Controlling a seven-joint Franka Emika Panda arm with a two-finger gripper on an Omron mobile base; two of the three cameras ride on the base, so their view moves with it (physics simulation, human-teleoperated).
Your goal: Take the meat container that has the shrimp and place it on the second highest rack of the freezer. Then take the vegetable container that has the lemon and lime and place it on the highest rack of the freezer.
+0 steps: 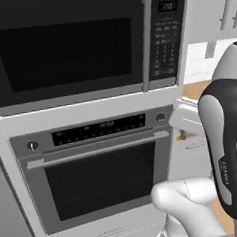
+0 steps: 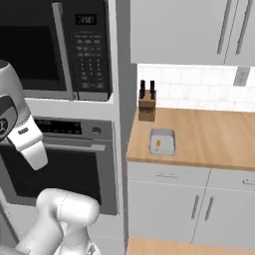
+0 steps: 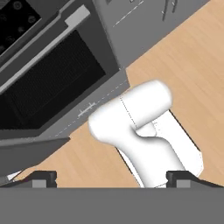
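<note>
the meat container (image 2: 162,141), a shallow light-grey rect tray w/ rounded corners and raised rim, sits on the wooden counter (image 2: 209,134) near its left front edge, just in front of the knife block (image 2: 146,105), w/ the tiny orange shrimp (image 2: 158,144) inside. gripper (image 3: 111,178) points down at the wood floor (image 3: 188,65) by the wall oven (image 3: 48,83), fingertips wide apart, holding nothing. microwave (image 1: 80,43) keypad and oven display text too blurred to read; the arm's side lettering isn't legible either.
</note>
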